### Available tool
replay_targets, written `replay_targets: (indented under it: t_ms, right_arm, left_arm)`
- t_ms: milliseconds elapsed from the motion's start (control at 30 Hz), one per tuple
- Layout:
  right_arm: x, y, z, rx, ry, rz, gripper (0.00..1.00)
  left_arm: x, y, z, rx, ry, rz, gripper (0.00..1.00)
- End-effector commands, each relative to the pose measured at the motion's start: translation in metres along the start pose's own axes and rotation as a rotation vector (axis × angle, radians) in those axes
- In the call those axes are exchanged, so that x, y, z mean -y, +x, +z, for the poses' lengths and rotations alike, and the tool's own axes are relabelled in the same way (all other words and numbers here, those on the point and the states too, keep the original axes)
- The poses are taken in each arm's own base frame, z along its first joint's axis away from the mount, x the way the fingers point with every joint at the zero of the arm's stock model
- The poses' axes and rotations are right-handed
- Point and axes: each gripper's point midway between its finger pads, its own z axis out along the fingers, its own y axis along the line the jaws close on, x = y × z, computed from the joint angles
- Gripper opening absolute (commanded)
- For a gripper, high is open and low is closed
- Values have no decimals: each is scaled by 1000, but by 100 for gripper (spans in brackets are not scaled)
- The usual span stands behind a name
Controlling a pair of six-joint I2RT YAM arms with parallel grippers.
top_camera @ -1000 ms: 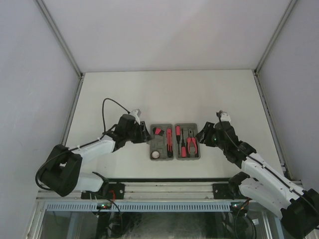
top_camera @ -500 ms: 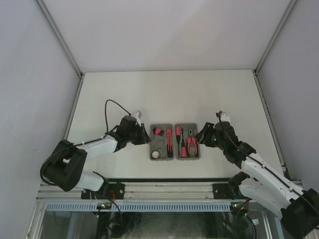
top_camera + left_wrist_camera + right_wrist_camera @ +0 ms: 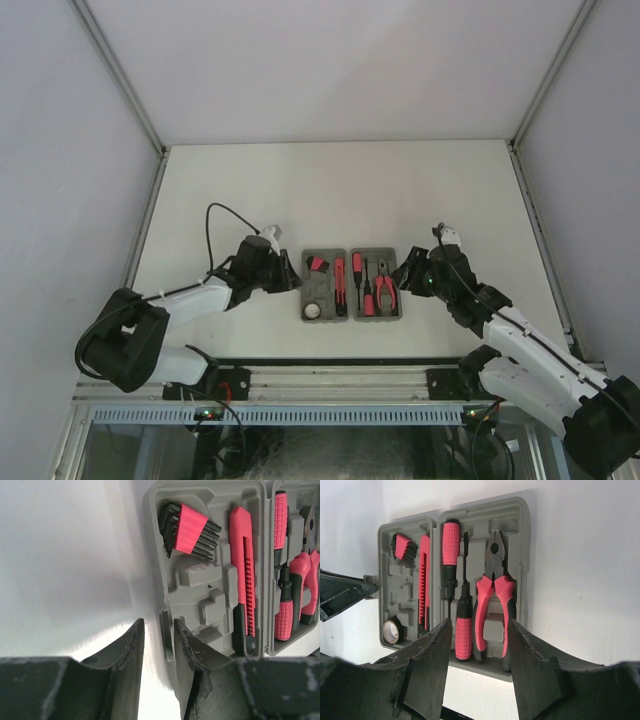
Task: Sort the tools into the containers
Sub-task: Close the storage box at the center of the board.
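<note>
We see the left tray (image 3: 200, 575) and the right tray (image 3: 517, 540) lying edge to edge at the near middle of the table (image 3: 340, 190). The left tray holds a fan of hex keys (image 3: 192, 530), a utility knife (image 3: 242, 580) and a tape roll (image 3: 392, 630). The right tray holds 2 screwdrivers (image 3: 451, 545) and the pliers (image 3: 492, 595). The left gripper (image 3: 157, 625) sits at the left tray's outer edge, its fingers narrowly apart around a small grey tab (image 3: 167, 642). The right gripper (image 3: 479, 625) hangs by the right tray, its fingers well apart and gripping nothing.
</note>
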Motion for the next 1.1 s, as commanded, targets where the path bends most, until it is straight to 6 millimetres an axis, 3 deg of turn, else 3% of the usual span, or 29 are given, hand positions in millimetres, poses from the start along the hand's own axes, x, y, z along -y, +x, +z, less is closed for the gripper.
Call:
replay_targets:
  t_ms: [0,300,567,700,1067]
  right_arm:
    - [-8,-7,2,25,-33,11,48]
    - [-7,-6,3,18,-30,7,48]
    - [-3,-5,4,18,-8,10,48]
    - [12,-5,1,43,75,92,51]
    - [22,5,1,60,41,158,60]
  left_arm:
    - [8,-11,-5,58,28,-4,34]
    - [8,-12,-6,64,25,-7,29]
    - [6,-10,-6,63,19,-9,13]
    - [4,-9,-7,68,12,-20,4]
    - [2,19,-5,77,109,-144,0]
